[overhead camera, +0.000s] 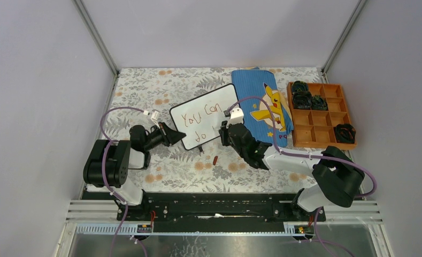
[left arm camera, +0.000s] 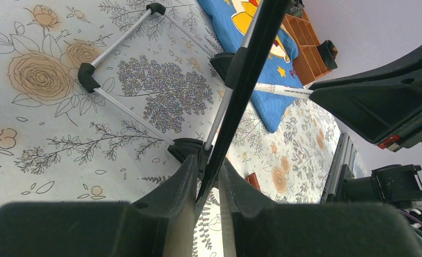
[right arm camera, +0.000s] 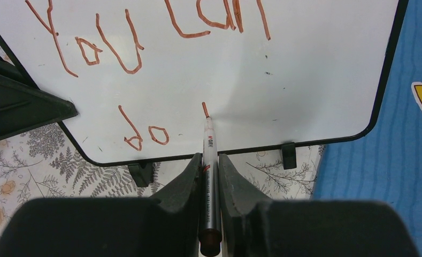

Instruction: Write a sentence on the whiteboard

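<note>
Floral table: blue cloth beside the whiteboard, orange tray farther right.

whiteboard 1 | marker 1 | blue cloth 1 | compartment tray 1

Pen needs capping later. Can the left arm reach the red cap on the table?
Probably not: the left end effector is shut on the whiteboard edge, though the cap lies unobstructed nearby.

Red-brown sentence, white black-rimmed whiteboard
</note>
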You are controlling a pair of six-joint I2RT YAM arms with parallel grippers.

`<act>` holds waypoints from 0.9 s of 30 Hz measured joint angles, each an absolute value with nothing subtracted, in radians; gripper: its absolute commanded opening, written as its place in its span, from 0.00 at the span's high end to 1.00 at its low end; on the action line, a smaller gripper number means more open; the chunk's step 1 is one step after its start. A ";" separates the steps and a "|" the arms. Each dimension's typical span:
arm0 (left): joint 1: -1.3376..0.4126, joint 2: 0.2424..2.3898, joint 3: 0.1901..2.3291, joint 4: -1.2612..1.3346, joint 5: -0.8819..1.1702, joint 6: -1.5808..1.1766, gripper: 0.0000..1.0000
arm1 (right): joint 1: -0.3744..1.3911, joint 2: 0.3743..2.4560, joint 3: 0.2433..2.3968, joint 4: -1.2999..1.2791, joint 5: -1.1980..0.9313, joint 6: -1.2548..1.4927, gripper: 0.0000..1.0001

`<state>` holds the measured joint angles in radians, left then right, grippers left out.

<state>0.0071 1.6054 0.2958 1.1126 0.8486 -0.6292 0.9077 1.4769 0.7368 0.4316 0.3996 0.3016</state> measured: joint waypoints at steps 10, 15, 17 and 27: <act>0.007 1.605 0.296 1.112 0.849 -0.629 0.74 | 0.908 1.477 0.735 0.400 0.400 0.311 1.00; 0.007 1.605 0.296 1.112 0.849 -0.629 0.74 | 0.908 1.477 0.735 0.393 0.400 0.312 1.00; 0.007 1.605 0.296 1.112 0.849 -0.629 0.74 | 0.908 1.477 0.735 0.385 0.401 0.312 1.00; 0.007 1.605 0.296 1.112 0.849 -0.629 0.74 | 0.909 1.477 0.735 0.331 0.460 0.324 1.00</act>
<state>0.0071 1.6054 0.2958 1.1122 0.8490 -0.6289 0.9089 1.4765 0.7353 0.3305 0.4603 0.3244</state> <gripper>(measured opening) 0.262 0.185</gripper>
